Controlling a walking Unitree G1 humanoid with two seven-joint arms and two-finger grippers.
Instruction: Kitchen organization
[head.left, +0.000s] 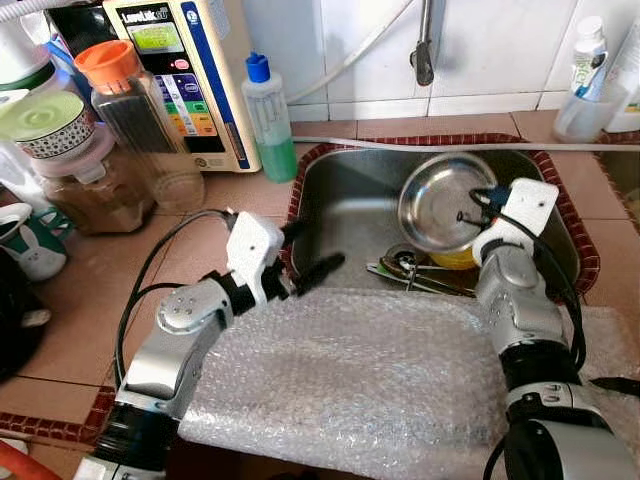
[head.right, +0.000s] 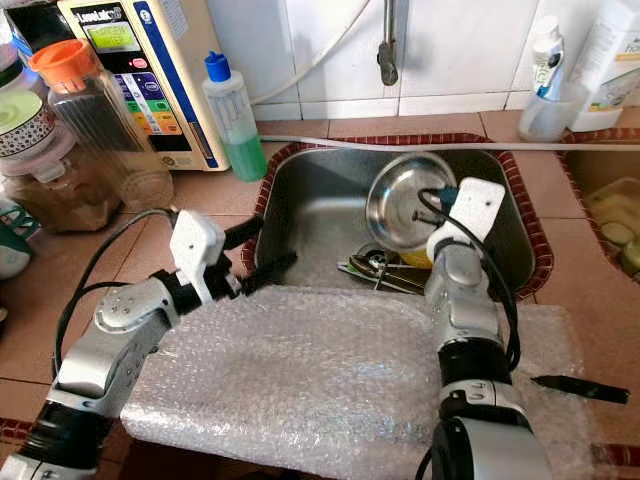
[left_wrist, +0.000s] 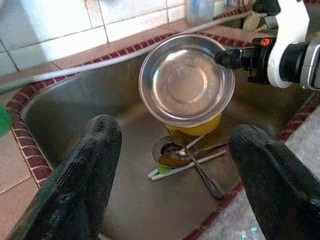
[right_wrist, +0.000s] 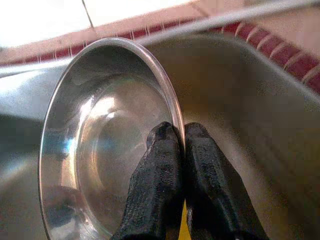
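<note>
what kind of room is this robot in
Most likely a home kitchen: a steel sink set in a tiled counter holds a steel bowl and cutlery under a tap, with storage jars and dish soap beside it.

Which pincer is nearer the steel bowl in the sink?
Right. The right pincer is shut on the steel bowl at its rim. The left pincer is open at the sink's near-left edge, apart from the bowl.

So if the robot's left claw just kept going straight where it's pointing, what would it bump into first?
Probably the steel bowl that the right gripper pinches by its rim. The open left gripper aims across the sink toward it, though depth is hard to judge.
</note>
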